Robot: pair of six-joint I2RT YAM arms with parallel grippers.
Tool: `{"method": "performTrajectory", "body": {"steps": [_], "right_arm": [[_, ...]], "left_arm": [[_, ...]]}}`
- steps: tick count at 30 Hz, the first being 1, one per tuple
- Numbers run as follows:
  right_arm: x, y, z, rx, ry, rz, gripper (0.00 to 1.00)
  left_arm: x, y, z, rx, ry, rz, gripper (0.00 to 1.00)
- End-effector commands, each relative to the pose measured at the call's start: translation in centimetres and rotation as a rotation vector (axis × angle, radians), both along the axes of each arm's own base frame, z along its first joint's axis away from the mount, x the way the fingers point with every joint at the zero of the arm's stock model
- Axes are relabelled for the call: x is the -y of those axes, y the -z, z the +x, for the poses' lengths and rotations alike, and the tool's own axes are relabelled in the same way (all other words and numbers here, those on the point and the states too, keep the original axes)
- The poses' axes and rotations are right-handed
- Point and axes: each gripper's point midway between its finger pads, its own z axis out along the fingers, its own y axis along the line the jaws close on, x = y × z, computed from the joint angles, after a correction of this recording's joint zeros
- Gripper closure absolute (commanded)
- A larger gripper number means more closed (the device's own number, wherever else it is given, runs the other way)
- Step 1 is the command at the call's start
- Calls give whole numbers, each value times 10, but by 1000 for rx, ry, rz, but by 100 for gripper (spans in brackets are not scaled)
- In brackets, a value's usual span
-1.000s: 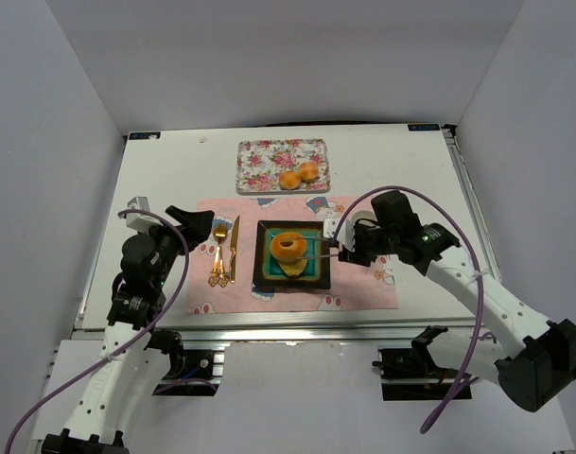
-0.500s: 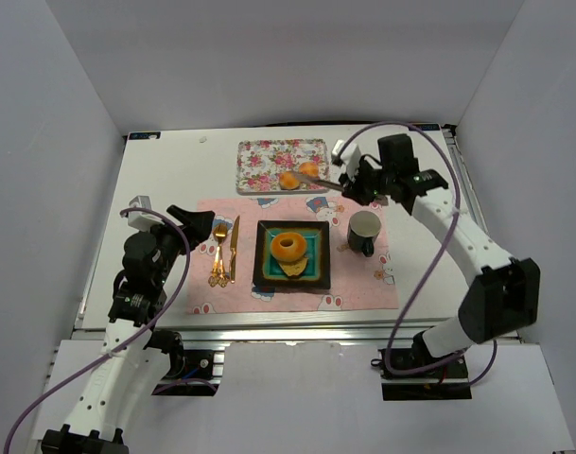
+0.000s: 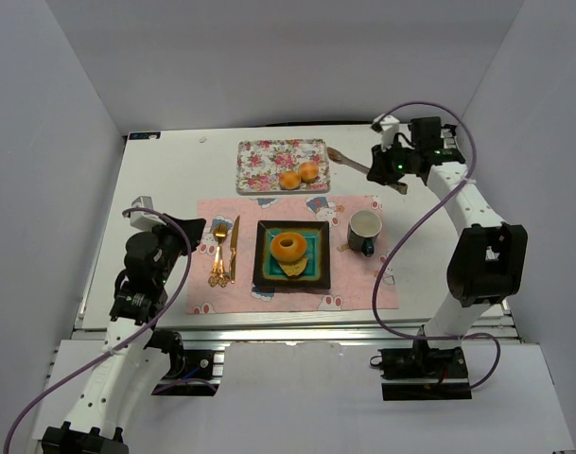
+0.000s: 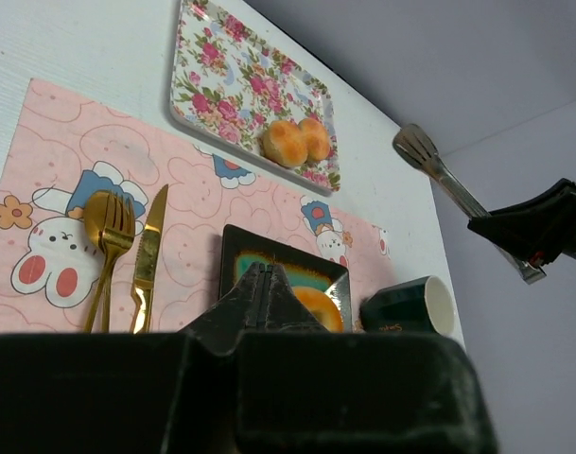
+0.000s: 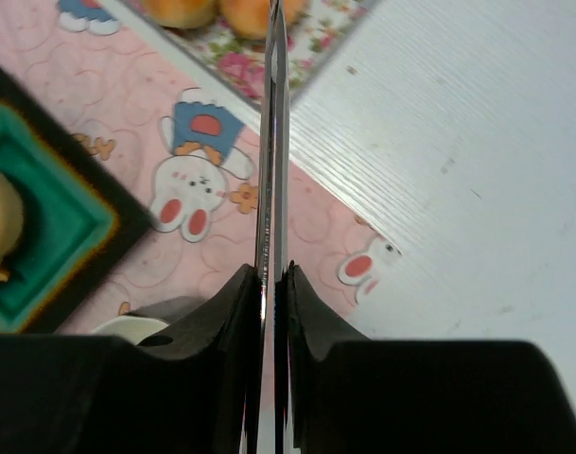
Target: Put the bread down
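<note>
As the top camera looks down, the doughnut (image 3: 288,246) lies in a square plate (image 3: 265,274) on a pink mat (image 3: 363,284), touching a flat tan piece (image 3: 293,270) on its near side; a mug (image 3: 365,230) stands just right of the plate; the right fingers (image 3: 389,169) pinch tongs (image 3: 347,160) over the tabletop (image 3: 174,170), right of a floral tray (image 3: 264,161) holding two buns (image 3: 299,176). From the left wrist, the left fingers (image 4: 254,298) are pressed together, over the mat near a fork (image 4: 103,227) and knife (image 4: 148,260). From the right wrist, the tongs run straight up between both fingers, clamped tight.
</note>
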Motion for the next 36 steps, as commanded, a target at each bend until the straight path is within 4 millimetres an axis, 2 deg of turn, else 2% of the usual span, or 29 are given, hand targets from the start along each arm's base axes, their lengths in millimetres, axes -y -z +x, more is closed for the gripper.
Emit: {"method": "performTrajectory", "body": {"steps": [1, 2, 3, 4, 5, 6, 7, 8, 9, 10, 11, 13, 14, 15, 16, 17, 18, 19, 22, 24, 27, 30, 31, 33, 34, 36], "right_arm": [[34, -17, 17, 24, 153, 96, 85], [62, -13, 22, 17, 236, 108, 90], [77, -7, 24, -2, 308, 128, 92], [90, 13, 19, -41, 359, 130, 94], [114, 18, 23, -21, 422, 129, 95], [126, 27, 22, -16, 460, 115, 95], [142, 55, 11, -51, 516, 94, 95], [163, 56, 19, 22, 600, 50, 93], [170, 66, 16, 24, 631, 36, 92], [176, 86, 5, -5, 656, 16, 91], [181, 93, 5, 10, 681, 1, 88], [189, 103, 5, 29, 717, -21, 83], [188, 117, -3, -2, 717, -30, 75], [191, 121, -4, 3, 733, -39, 69], [191, 128, -7, -12, 734, -43, 63], [194, 135, -7, -21, 731, -70, 53], [192, 139, -7, -55, 722, -71, 50], [193, 154, -16, -121, 724, -84, 44], [194, 161, -21, -175, 709, -117, 34], [193, 160, -22, -180, 691, -126, 11], [193, 153, -25, -169, 674, -133, 10], [188, 128, -26, -138, 652, -113, 11], [189, 106, -22, -89, 642, -114, 11], [185, 84, -22, -58, 617, -104, 11], [186, 53, -14, 12, 614, -95, 10], [184, 25, -9, 73, 607, -77, 11]], "left_arm": [[2, 0, 0, 5, 16, 7, 100], [2, 1, 0, 3, 17, 6, 99], [3, 0, 0, 10, 18, 2, 98], [4, 3, 1, 5, 22, -6, 98], [5, 3, 1, 7, 29, -10, 97], [6, 1, 2, 14, 33, -15, 96], [7, 2, 3, 12, 34, -18, 95], [8, 3, 3, 6, 40, -15, 91], [8, 4, 4, 0, 42, -13, 89], [8, 4, 4, 0, 43, -10, 85], [9, 3, 5, -1, 46, -10, 81], [9, 5, 6, -13, 44, -8, 61], [8, 2, 6, -9, 41, -7, 52], [7, 4, 7, -19, 33, -1, 38], [6, 4, 7, -22, 28, 5, 33], [4, 3, 7, -22, 17, 7, 29], [3, 1, 6, -17, 14, 8, 26], [1, -1, 6, -13, 5, 7, 22], [0, -3, 5, -2, -4, -1, 20], [0, -3, 5, -4, -4, 1, 19], [-1, -6, 4, -4, -6, 5, 19], [-2, -8, 3, -5, -10, 9, 19], [-2, -10, 3, 3, -12, 7, 19], [-3, -11, 1, 5, -15, 8, 18], [-3, -11, 1, 5, -13, 9, 18], [-3, -12, 2, 12, -14, 5, 17]]}}
